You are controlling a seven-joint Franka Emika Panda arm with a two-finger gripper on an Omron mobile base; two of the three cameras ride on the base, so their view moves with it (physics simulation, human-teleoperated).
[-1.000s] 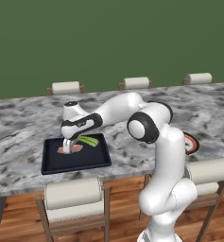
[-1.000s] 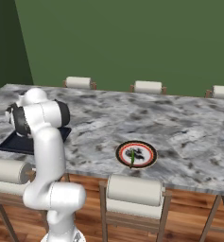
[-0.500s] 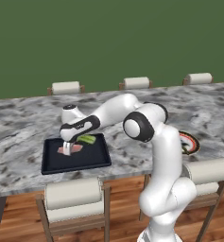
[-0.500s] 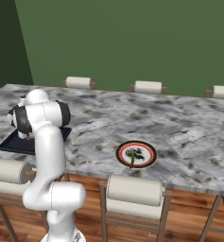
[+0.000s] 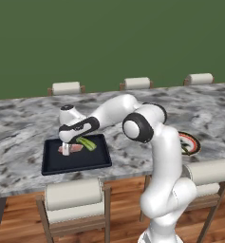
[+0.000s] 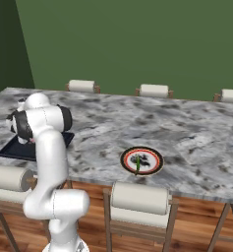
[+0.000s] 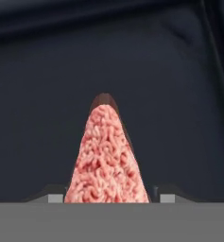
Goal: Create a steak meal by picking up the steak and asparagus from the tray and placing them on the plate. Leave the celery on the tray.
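The steak (image 5: 70,148) lies flat on the black tray (image 5: 52,166), pink and mottled. My gripper (image 5: 65,151) reaches down onto it. In the hand view the steak (image 7: 106,156) runs up between my two fingertips (image 7: 55,197), which stand open on either side of it, so my gripper (image 7: 108,197) is not yet shut on the steak. The steak still rests on the tray floor (image 7: 38,94). The light green celery (image 5: 87,143) lies just right of the steak on the tray. The asparagus (image 6: 137,164) rests on the red-rimmed plate (image 6: 157,160); the plate (image 5: 192,142) is partly behind my arm.
The tray (image 6: 12,150) sits near the front edge of the marble counter (image 5: 19,128). Stools with padded backs stand along the near side (image 5: 73,194) and the far side (image 5: 66,88). A dark green wall rises behind.
The gripper is still down at the steak with its fingers on either side of it. The asparagus and plate have not moved.
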